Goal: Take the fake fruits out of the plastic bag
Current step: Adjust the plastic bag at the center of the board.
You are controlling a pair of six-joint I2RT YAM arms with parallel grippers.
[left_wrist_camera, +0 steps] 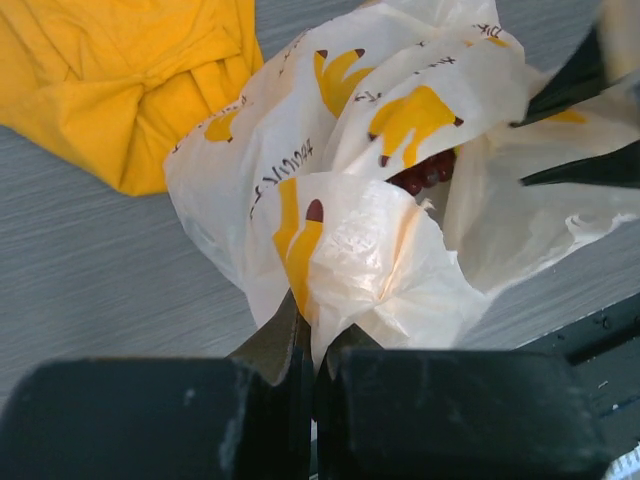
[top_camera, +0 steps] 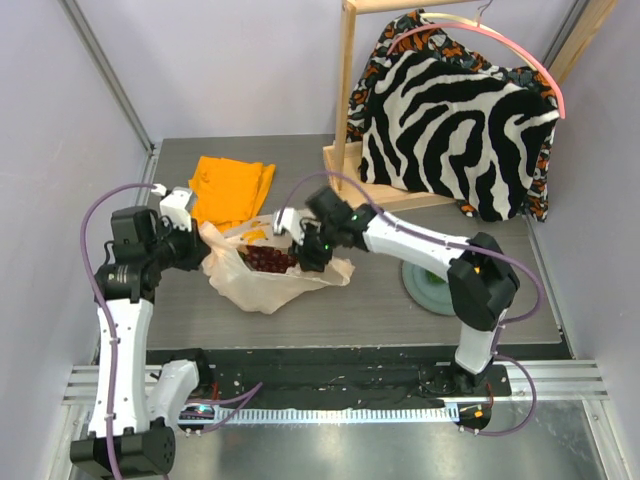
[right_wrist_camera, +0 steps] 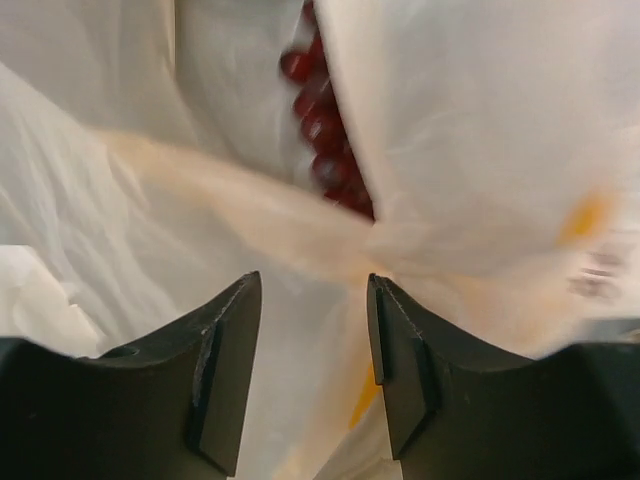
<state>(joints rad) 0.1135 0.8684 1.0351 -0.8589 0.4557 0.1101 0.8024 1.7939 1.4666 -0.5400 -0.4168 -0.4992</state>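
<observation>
The left wrist and top external views show the left gripper (left_wrist_camera: 312,335) pinching a fold of the plastic bag (left_wrist_camera: 380,250) on the table (top_camera: 380,310). The right gripper (right_wrist_camera: 313,290) stands parted at its mouth, grapes (right_wrist_camera: 325,130) just beyond. Farther: orange cloth (top_camera: 232,188), then zebra garment (top_camera: 455,120).

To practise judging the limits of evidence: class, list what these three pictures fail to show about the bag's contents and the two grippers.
- Any fruits besides the grapes: hidden in all views by folds of the plastic bag.
- Whether the right gripper touches the film: the right wrist view is blurred.
- How much film the left gripper pinches: in the left wrist view, its own fingers cover it.
- The printed text: crumpled in the left wrist view, unreadable.
</observation>
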